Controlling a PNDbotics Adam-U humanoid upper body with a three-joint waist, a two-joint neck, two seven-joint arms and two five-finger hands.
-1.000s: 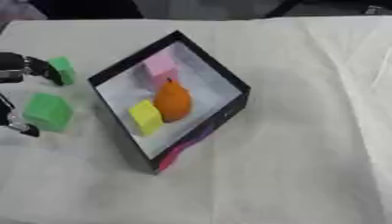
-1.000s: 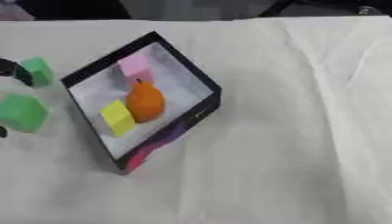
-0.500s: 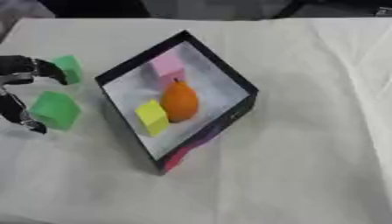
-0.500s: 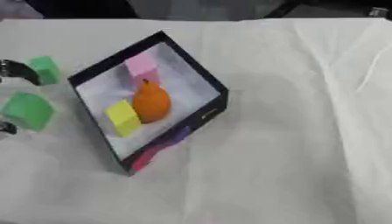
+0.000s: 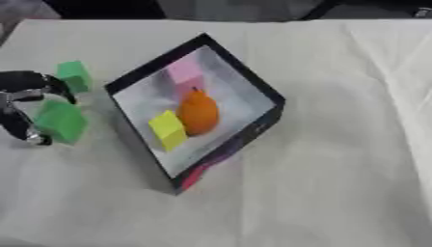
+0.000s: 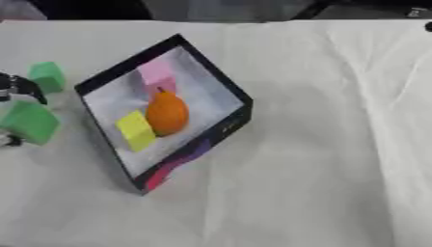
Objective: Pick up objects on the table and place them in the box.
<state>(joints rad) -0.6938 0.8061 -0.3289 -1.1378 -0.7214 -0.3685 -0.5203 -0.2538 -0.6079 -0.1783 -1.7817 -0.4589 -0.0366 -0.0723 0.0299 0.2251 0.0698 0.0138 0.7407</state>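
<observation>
The nearer green block (image 5: 60, 120) sits on the table just left of the box (image 5: 253, 87), bracketed by the left hand (image 5: 21, 103), whose curled fingers close on it, apparently for lifting. A second green block (image 5: 74, 75) waits behind.

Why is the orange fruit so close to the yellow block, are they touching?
Touching: left eye view shows the orange fruit against the yellow block, no gap.

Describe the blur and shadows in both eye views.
Left eye view: soft all over, the left hand by the green block smeared; the box shades its own inner wall. Right eye view: equally soft, with a faint shadow left of the box.
</observation>
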